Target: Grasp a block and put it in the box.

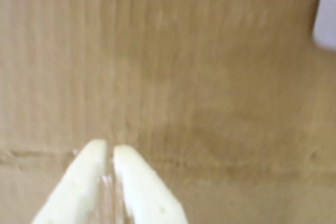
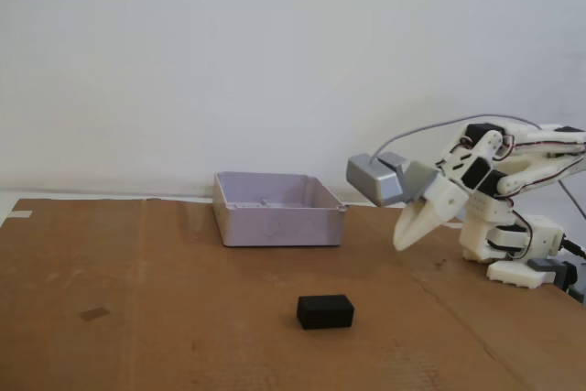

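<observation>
The matte black rectangular block (image 2: 325,311) lies on the corrugated cardboard table (image 2: 137,318), in front of the low-walled lavender-grey box (image 2: 277,211). The cream, tapered end effector (image 2: 403,243) hangs clenched and empty, right of both.

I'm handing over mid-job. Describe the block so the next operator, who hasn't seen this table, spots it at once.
In the fixed view, find the brown cardboard sheet covering the table, then the pale lavender-grey box at its back. The block lies alone in front of the box, nearer the camera. It is the only small matte black brick; the gripper is white.
</observation>
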`<state>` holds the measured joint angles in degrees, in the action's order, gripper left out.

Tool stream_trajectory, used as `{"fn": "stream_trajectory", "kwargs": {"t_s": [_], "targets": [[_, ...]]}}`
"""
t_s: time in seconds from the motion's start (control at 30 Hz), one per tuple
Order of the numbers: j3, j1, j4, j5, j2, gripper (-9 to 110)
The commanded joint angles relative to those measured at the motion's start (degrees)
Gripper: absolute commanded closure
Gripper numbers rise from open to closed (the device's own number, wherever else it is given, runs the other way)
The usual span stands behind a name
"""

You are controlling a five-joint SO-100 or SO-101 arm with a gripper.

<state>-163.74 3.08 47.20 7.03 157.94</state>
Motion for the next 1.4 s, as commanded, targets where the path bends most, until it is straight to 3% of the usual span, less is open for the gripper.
{"fn": "stream_trajectory", "kwargs": {"t_s": [0.0,0.83,1.37], "targets": [[8.3,3.0,-7.6,0.1,-3.3,101],[38.1,13.7,-9.7,0.4,-33.2,101],[43.8,15.4,-9.7,0.4,-41.7,101]]}}
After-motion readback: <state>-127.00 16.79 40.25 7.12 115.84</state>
